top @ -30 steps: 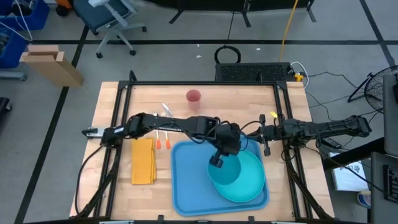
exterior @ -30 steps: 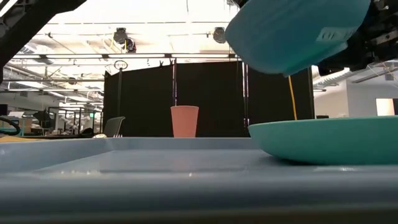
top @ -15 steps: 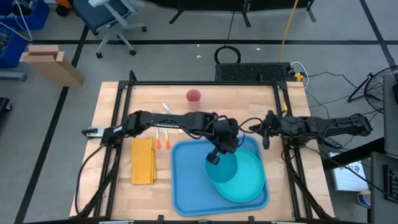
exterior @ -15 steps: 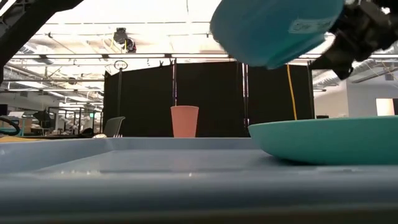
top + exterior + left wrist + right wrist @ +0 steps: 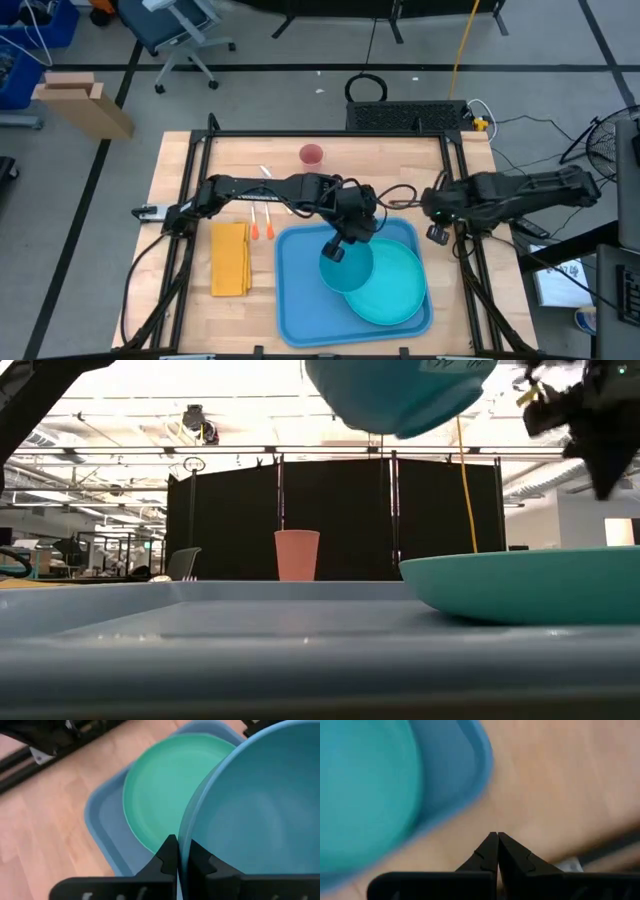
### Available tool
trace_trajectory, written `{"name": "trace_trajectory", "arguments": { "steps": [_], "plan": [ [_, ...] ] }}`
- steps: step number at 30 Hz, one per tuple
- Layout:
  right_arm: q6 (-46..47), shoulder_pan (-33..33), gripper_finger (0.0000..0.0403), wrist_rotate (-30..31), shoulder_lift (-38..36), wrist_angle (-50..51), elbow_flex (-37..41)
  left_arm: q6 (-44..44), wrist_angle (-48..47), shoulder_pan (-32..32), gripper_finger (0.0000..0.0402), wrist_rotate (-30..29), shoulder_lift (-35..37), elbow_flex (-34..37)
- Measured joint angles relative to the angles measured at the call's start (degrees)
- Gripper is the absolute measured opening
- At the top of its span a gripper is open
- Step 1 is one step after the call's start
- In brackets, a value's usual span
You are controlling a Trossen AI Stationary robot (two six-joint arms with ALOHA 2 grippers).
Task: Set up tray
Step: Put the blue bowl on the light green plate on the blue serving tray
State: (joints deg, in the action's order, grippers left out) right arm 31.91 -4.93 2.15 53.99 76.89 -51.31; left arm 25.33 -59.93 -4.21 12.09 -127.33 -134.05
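We found the blue tray (image 5: 300, 300) lying on the table (image 5: 190, 200) at its front, the teal plate (image 5: 395, 290) resting in its right half. The left gripper (image 5: 337, 250) was clamped on the rim of a blue bowl (image 5: 346, 266), held above the tray. Against the frame a second before, the bowl had shifted leftward and stood higher in the low view. The right gripper (image 5: 436, 234), fingers pressed together and empty, had withdrawn from the tray's far right corner towards the table's right edge.
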Motion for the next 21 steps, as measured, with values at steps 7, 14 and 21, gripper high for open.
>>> {"name": "trace_trajectory", "arguments": {
  "steps": [7, 14, 21],
  "plan": [
    [-1.4, -0.07, 0.0, -10.59, 6.65, -4.49, 4.17, 0.08, -0.47, -0.51, 0.0006, -0.15, -0.18, 0.04],
    [3.38, -3.34, 0.0, -17.82, 7.02, -9.06, 11.65, 0.48, -2.0, -0.55, 0.0006, -1.07, 1.41, 0.06],
    [10.42, -9.12, 0.0, -24.93, 7.13, -21.58, 19.02, 0.44, -2.95, -0.54, 0.0007, -3.58, 3.07, 0.04]
  ]
}}
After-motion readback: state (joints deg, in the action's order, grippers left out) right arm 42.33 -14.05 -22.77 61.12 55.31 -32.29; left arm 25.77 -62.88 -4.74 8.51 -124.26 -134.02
